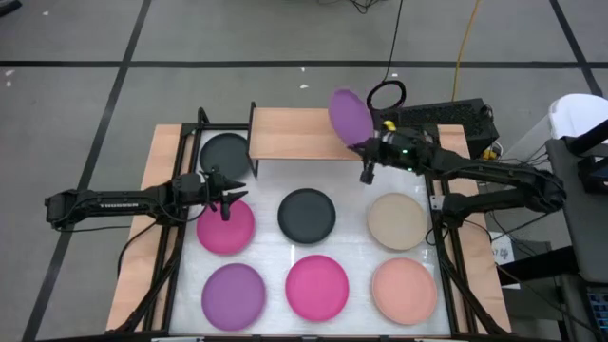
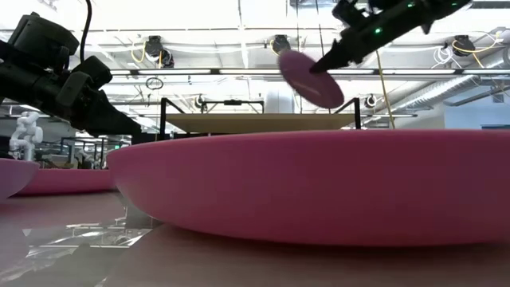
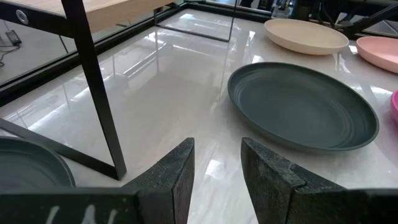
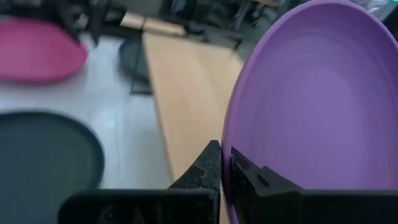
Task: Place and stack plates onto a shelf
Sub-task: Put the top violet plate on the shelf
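Observation:
My right gripper (image 1: 366,145) is shut on a purple plate (image 1: 350,116) and holds it tilted in the air over the right end of the light-wood shelf (image 1: 294,133). The low view shows this plate (image 2: 311,78) above the shelf (image 2: 255,121). My left gripper (image 1: 228,203) is open and touches nothing. It hovers over the far edge of a magenta plate (image 1: 225,228), fingers (image 3: 180,168) pointing toward the dark grey plate (image 3: 305,106) at the table's middle. A second dark grey plate (image 1: 226,152) lies on the table beside the shelf's left legs. My right gripper pinches the purple plate's rim (image 4: 227,149) between its two fingers, one finger (image 4: 249,177) on the hollow face and the other (image 4: 208,165) on the back. The plate is lifted clear and stands tilted, rising beyond the fingers over the shelf board.
Flat on the white table lie a beige plate (image 1: 397,220), a purple plate (image 1: 234,293), a magenta plate (image 1: 317,285) and a salmon plate (image 1: 405,290). The shelf's thin black leg (image 3: 93,81) stands close to my left gripper. Black frame rails run along both table sides.

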### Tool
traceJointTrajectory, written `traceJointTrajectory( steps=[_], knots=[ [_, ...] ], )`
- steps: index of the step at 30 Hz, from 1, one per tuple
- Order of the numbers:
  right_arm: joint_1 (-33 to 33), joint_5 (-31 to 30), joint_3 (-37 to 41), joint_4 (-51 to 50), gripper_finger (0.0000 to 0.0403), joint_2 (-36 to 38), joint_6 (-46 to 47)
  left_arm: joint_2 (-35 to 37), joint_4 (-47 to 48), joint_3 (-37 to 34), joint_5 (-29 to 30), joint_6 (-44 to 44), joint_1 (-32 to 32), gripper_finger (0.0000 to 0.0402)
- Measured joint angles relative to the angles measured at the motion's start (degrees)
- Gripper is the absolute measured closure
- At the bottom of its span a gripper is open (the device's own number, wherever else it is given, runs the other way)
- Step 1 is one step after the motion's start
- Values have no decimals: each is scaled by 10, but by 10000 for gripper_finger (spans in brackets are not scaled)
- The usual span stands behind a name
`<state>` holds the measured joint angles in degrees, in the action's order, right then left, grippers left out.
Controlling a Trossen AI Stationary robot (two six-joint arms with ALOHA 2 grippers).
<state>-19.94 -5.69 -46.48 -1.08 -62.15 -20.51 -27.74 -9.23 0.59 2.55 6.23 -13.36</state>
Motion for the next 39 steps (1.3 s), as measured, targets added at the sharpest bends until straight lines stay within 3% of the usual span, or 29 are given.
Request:
traceJointTrajectory(
  steps=[13, 33, 39],
  knots=[
    [22, -25, -18, -16, 403, -119, -41, 0, 0, 0, 0, 0, 0, 266],
    [40, -31, -17, -7, 400, -125, -41, 0, 0, 0, 0, 0, 0, 266],
    [43, -31, -17, 4, 374, -125, -52, 0, 0, 0, 0, 0, 0, 266]
  ],
)
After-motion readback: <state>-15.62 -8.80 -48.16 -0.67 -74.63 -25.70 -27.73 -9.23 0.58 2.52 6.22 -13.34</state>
